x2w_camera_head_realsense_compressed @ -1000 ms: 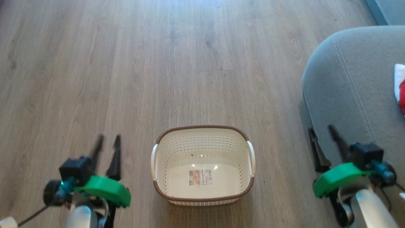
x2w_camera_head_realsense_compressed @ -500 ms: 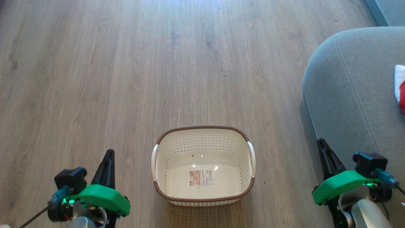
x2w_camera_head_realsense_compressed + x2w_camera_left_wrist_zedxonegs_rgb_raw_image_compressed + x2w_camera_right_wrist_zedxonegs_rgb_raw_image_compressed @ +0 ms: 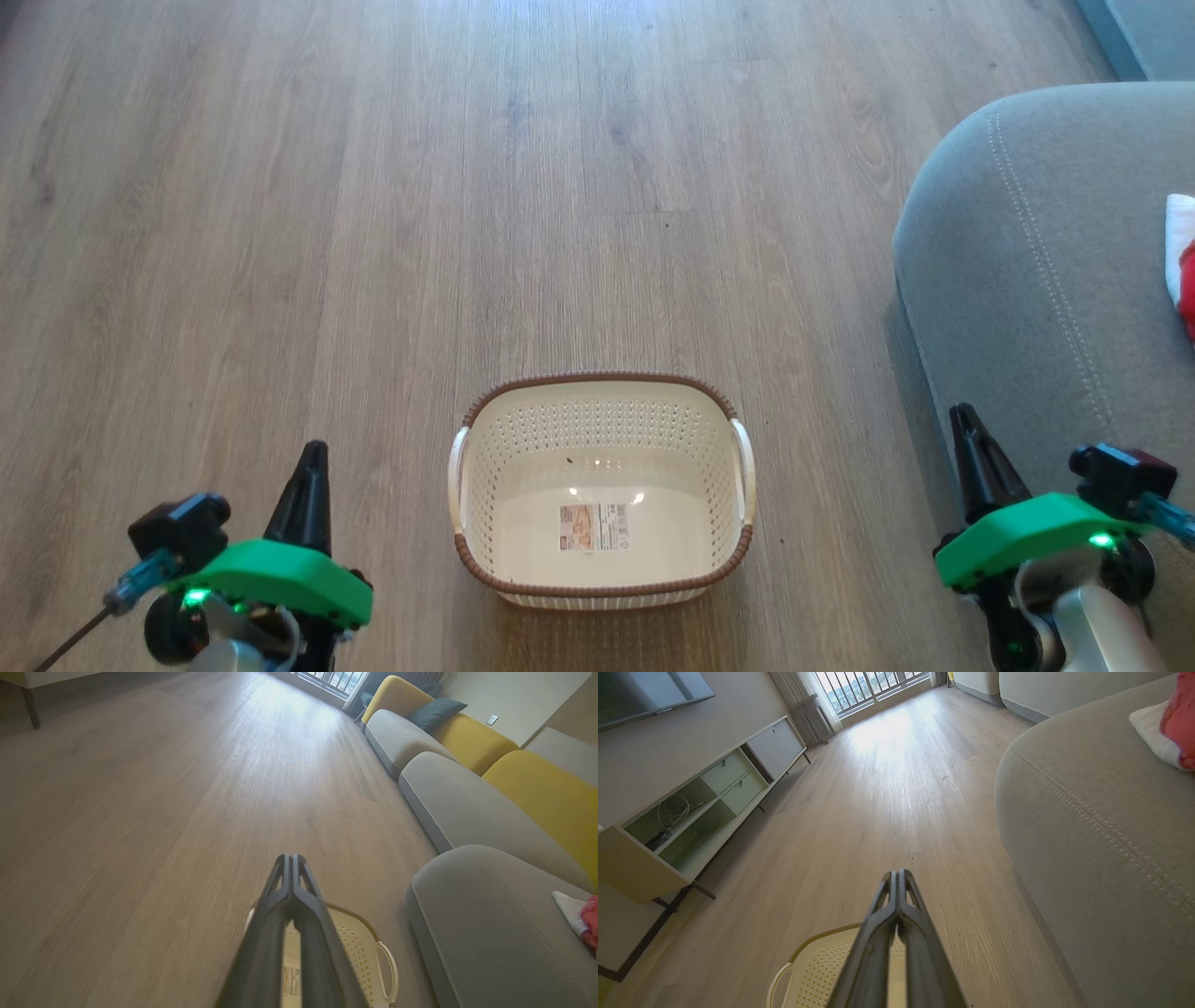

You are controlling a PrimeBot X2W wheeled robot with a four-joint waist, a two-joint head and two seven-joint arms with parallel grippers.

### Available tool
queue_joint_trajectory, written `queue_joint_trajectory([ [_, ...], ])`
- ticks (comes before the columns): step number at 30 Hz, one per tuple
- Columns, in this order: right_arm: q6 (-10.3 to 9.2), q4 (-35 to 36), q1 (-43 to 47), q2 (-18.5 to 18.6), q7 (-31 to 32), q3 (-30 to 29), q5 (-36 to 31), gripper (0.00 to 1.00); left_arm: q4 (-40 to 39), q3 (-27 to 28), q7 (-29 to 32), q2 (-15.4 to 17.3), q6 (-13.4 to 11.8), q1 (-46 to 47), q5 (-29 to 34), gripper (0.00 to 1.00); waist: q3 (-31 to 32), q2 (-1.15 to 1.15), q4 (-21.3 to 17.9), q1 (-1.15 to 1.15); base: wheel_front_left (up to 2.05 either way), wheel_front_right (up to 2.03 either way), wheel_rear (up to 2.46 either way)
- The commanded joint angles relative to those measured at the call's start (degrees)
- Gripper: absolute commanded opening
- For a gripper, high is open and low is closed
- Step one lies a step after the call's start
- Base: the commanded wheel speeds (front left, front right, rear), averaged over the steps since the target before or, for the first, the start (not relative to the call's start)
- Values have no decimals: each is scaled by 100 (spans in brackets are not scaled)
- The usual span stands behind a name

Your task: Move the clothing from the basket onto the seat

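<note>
While the wooden floor is stretched wide across the head view, the seat is found bulging in at the robot's right, its grey cushion marked by a double line of pale stitching. Next down in size, the basket is set on the floor dead ahead, near the seat's rounded edge but apart from it. Nothing red is seen inside it, just bare cream bottom and perforated walls. The left gripper is held low to the basket's left, fingers pressed together and pinching nothing. The right gripper is held by the seat's front edge, fingers likewise pressed tight with nothing between them. The clothing is glimpsed as a red and white patch lying on the seat at the far right, most of it cut off by the frame. Smallest of all, a sticker is seen on the basket's bottom. Judged from this, the move is taken as not yet done. How many garments lie on the seat cannot be told, but something is seen left to lift.
</note>
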State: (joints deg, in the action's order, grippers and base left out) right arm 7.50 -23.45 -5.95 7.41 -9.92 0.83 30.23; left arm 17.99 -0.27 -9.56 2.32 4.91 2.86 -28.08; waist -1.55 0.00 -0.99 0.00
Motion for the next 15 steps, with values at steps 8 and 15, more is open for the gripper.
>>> queue_joint_trajectory([
  [8,0,281,-166,-31,170,-86,604,0,-227,134,149,30,48,250,-624,0,12,0,8,0,0,0,0],
  [15,0,334,-155,-64,287,-138,1047,0,-241,178,264,32,65,257,-1082,0,22,0,16,0,0,0,0],
])
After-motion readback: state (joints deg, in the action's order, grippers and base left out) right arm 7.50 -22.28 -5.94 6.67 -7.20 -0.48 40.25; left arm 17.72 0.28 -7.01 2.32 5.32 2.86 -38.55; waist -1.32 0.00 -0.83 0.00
